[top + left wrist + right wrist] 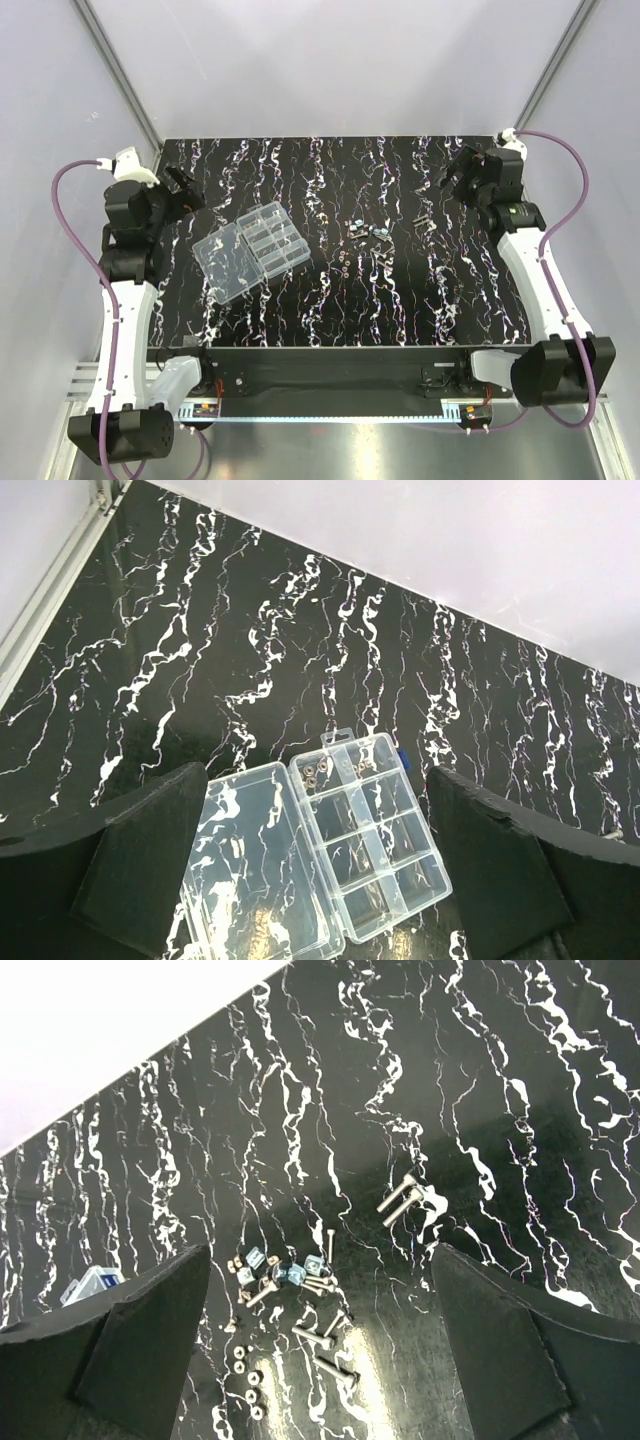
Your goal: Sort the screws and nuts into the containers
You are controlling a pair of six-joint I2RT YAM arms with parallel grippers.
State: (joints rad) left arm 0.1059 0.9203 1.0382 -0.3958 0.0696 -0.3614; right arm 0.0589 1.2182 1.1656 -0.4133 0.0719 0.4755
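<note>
The containers (275, 238) are compartments of one clear organiser box left of centre, its lid (226, 264) folded open flat. In the left wrist view a few nuts (318, 770) lie in a far compartment of the containers (385, 850). Loose screws (322, 1337), a row of nuts (245, 1365) and small blue pieces (290, 1272) lie scattered mid-table, with two longer screws (403, 1198) apart. The same scatter of screws (366, 230) shows from above. My left gripper (186, 192) (315, 773) hangs open behind and left of the box. My right gripper (456, 176) (320, 1252) is open, high up behind and right of the scatter.
The black marbled tabletop (330, 310) is ringed by white enclosure walls with aluminium posts (120, 70) at the back corners. Purple cables (62, 215) loop beside both arms. The table's far edge (420, 585) meets the white wall.
</note>
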